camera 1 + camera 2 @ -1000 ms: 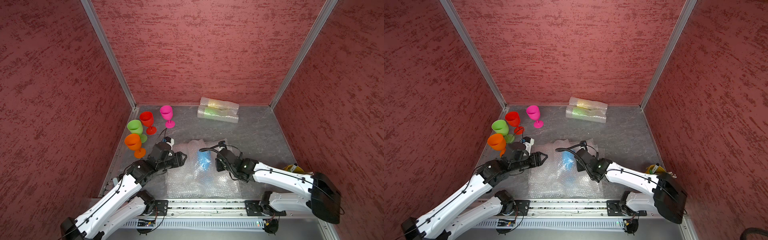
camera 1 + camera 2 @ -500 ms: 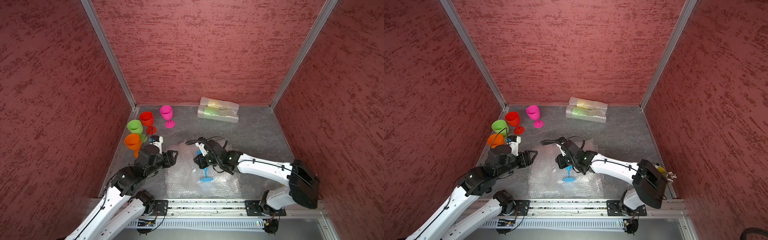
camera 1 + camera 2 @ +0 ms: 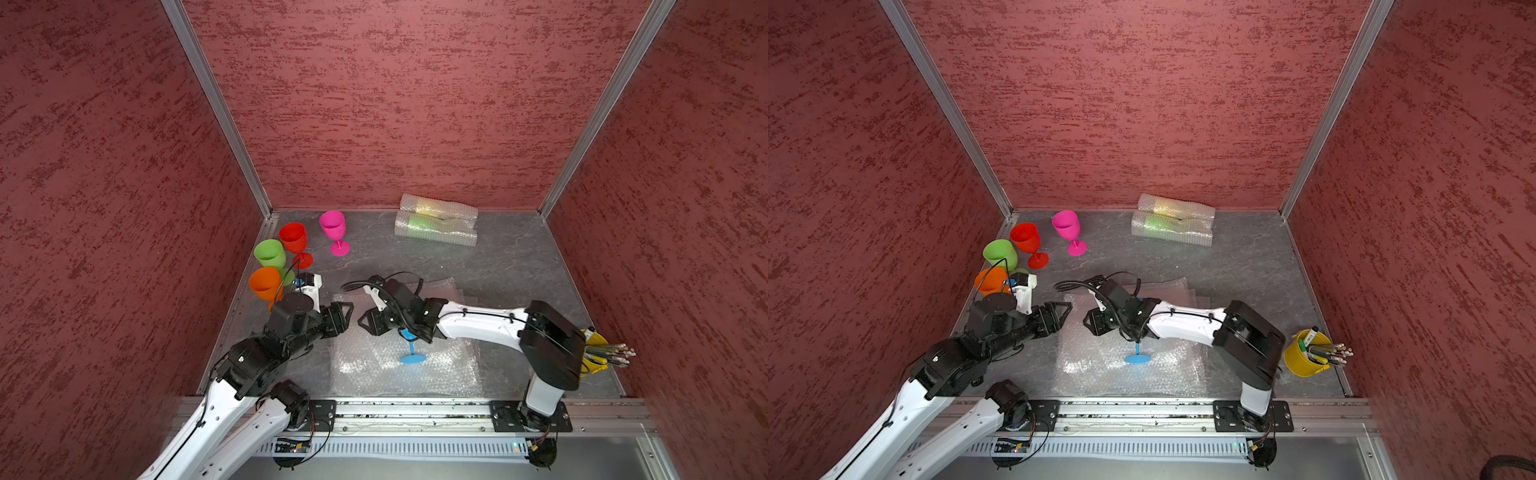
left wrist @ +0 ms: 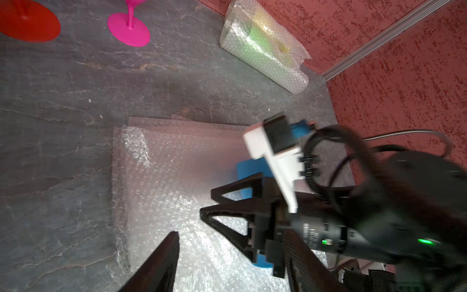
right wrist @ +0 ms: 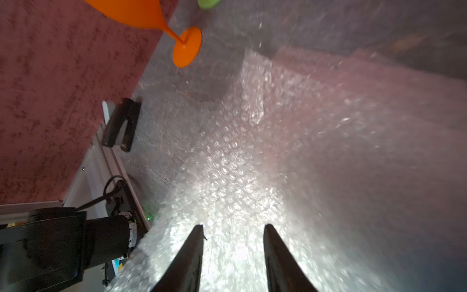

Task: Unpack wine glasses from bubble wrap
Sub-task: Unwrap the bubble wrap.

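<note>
A blue wine glass [image 3: 412, 358] lies on its side on flat bubble wrap [image 3: 374, 368]. Its bowl [image 4: 246, 172] is mostly hidden under my right wrist in both top views. My right gripper [image 3: 360, 324] points left beside it, open, with only wrap between its fingers [image 5: 233, 227]. My left gripper [image 3: 344, 315] faces it across a small gap, open and empty [image 4: 230, 233]. Orange [image 3: 266, 282], light green [image 3: 270, 253], red [image 3: 294, 237] and pink [image 3: 332, 224] wine glasses stand unwrapped at the left. At the back lie two bubble wrap sleeves, one over a yellow glass [image 3: 436, 207], one over a green glass [image 3: 434, 230].
A yellow cup of utensils [image 3: 1304, 357] stands at the front right, behind my right arm's elbow. Red walls [image 3: 395, 104] close the grey floor [image 3: 511, 266] on three sides. A metal rail [image 3: 415, 409] runs along the front edge. The orange glass's foot [image 5: 188, 46] is near the left wall.
The blue glass went from lying in the wrap to lying uncovered on it. My right gripper, nearly shut before, is now part open. My left arm drew back to the left.
</note>
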Controlling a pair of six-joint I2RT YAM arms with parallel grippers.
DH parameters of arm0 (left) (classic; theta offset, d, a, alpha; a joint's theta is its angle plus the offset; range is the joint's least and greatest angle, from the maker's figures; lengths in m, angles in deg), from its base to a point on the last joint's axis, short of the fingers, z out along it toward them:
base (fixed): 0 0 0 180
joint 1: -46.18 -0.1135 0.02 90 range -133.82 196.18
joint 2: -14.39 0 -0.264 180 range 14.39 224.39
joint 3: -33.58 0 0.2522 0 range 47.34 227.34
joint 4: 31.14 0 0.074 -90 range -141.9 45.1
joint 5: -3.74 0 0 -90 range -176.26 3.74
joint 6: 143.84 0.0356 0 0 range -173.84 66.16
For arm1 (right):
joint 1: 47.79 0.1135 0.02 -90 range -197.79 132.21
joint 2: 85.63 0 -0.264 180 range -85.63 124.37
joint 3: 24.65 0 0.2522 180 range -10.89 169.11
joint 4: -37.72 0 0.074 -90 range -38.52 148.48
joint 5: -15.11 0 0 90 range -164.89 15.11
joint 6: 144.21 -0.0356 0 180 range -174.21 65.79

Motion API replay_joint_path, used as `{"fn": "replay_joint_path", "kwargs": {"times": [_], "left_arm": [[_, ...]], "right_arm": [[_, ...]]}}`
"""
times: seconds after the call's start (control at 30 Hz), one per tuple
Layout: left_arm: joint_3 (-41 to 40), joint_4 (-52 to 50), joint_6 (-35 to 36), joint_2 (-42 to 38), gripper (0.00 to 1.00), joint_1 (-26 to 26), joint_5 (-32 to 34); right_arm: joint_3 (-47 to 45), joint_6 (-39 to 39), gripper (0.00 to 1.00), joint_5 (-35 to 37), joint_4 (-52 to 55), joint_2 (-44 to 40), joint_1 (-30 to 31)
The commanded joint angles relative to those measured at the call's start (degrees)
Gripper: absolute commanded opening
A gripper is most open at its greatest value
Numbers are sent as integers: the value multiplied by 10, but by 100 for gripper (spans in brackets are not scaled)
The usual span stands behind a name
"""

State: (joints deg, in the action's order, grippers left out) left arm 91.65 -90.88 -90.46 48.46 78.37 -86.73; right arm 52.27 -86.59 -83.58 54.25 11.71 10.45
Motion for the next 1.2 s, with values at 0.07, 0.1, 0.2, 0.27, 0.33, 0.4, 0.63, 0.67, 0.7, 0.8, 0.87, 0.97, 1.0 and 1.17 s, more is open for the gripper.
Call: {"fn": "replay_joint_path", "kwargs": {"times": [0.07,0.1,0.2,0.27,0.33,0.4,0.63,0.67,0.7,0.8,0.87,0.97,1.0,1.17], "left_arm": [[-60,45,-41,48,66,-18,-110],[-72,57,-48,58,66,-21,-129],[-106,97,-68,92,66,-31,-172],[-120,122,-75,123,66,-32,-186],[-122,134,-76,157,66,-32,-195],[-120,141,-76,190,67,-33,-198],[-120,144,-105,284,68,-50,-160],[-119,146,-111,293,68,-51,-155],[-119,150,-113,301,68,-50,-151],[-114,165,-119,333,68,-50,-144],[-113,180,-125,363,68,-49,-148],[-111,196,-137,406,68,-47,-157],[-110,201,-140,417,68,-46,-161],[-97,207,-145,443,68,-33,-156]], "right_arm": [[-118,-42,25,148,-20,-177,-50],[-145,-52,22,161,-18,-204,-61],[-225,-86,11,192,0,-269,-96],[-271,-99,10,177,-1,-292,-122],[-295,-102,9,172,0,-294,-135],[-306,-100,9,180,8,-285,-141],[-348,-97,9,190,-18,-238,-173],[-354,-96,9,187,-26,-230,-178],[-359,-96,9,185,-32,-224,-182],[-373,-105,12,196,-44,-203,-189],[-382,-111,15,198,-49,-196,-193],[-388,-114,19,210,-42,-203,-197],[-389,-115,20,214,-41,-206,-198],[-386,-131,21,247,-4,-222,-200]]}}
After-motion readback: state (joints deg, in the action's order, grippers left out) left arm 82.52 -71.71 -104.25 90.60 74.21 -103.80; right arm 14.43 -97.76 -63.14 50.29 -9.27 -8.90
